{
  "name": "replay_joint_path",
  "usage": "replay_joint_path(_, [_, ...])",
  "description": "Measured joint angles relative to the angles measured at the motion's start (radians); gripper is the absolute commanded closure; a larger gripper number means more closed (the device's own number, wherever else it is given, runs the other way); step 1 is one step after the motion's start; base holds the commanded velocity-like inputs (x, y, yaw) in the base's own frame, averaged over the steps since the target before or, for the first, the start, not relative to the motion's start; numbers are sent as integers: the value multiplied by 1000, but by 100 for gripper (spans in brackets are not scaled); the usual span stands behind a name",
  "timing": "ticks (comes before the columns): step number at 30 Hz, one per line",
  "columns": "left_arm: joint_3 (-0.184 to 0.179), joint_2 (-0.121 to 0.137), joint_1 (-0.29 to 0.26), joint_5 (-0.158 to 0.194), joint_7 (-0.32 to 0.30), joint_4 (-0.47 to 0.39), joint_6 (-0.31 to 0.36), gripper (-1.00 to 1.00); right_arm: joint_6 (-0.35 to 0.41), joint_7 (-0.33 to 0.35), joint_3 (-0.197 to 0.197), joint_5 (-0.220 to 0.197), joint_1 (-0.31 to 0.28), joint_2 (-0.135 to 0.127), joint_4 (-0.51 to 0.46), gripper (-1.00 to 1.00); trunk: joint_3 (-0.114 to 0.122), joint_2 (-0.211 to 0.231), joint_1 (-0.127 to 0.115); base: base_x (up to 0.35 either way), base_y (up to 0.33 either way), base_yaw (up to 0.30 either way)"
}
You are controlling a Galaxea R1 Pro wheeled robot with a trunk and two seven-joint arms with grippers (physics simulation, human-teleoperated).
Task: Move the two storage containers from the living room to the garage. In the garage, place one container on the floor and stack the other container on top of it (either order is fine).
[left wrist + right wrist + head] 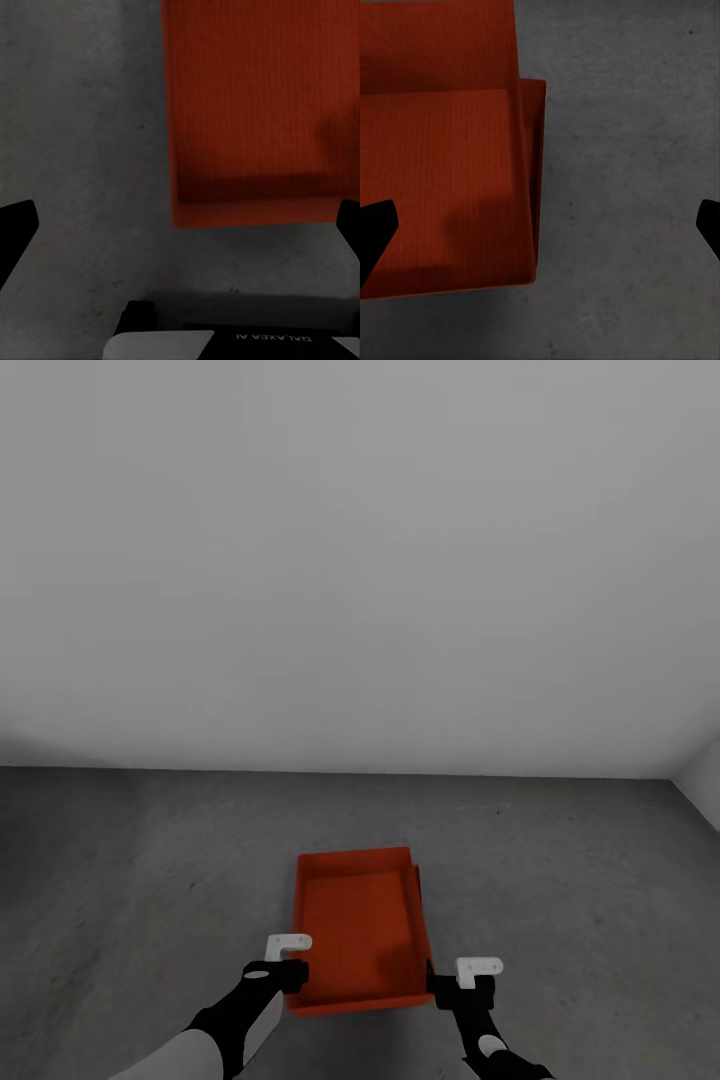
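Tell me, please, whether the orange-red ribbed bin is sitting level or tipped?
Sitting level: the orange-red ribbed bin is nested slightly askew over a second bin's rim, on the grey concrete floor.

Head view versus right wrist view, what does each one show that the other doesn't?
Head view alone: the white wall, the left pincer and right pincer, one at each near corner of the bins. Right wrist view alone: a close look at the upper bin lying askew in the lower bin. Both: orange-red bins on the grey floor.

Both arms reaching forward and down
Left gripper and right gripper are hanging with jaws spread wide, holding nothing.
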Motion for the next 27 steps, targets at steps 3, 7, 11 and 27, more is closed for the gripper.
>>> replay_joint_path(3, [0, 0, 0, 0, 0, 0, 0, -100, 0, 0, 0, 0, 0, 0, 0, -100, 0, 0, 0, 0, 0, 0])
replay_joint_path(7, [0, 0, 0, 0, 0, -2, 0, -100, 0, 0, 0, 0, 0, 0, 0, -100, 0, 0, 0, 0, 0, 0])
replay_joint_path(11, [0, 0, 0, 0, 0, -2, 0, -100, 0, 0, 0, 0, 0, 0, 0, -100, 0, 0, 0, 0, 0, 0])
replay_joint_path(27, [-1, -1, 0, -5, -3, -7, -2, -100, 0, 0, 0, 0, 0, 0, 0, -100, 0, 0, 0, -2, 0, 0])
